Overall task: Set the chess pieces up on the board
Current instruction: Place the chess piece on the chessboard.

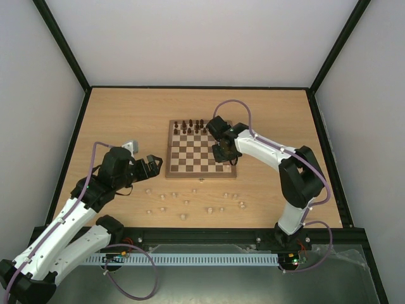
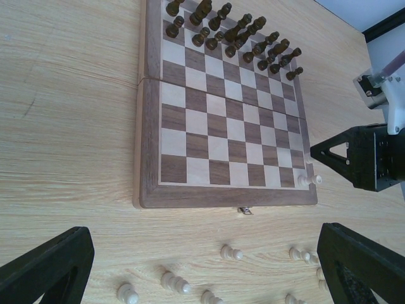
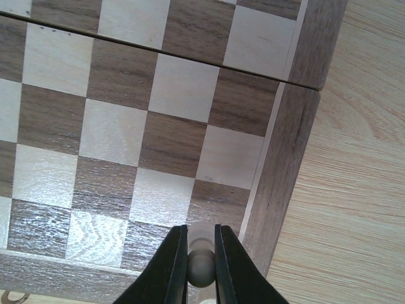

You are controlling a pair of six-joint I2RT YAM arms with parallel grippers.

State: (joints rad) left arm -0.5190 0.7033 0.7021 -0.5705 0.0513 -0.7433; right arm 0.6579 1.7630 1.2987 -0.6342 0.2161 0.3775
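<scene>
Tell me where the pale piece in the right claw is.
In the right wrist view, the pale piece is pinched in the right claw over the board's near right corner.

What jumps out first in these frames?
The right hand, shut on one pale piece over the near right corner of the board. Dark pieces line its far edge, while many loose pale pieces lie scattered on the table in front, near the open left hand.
</scene>
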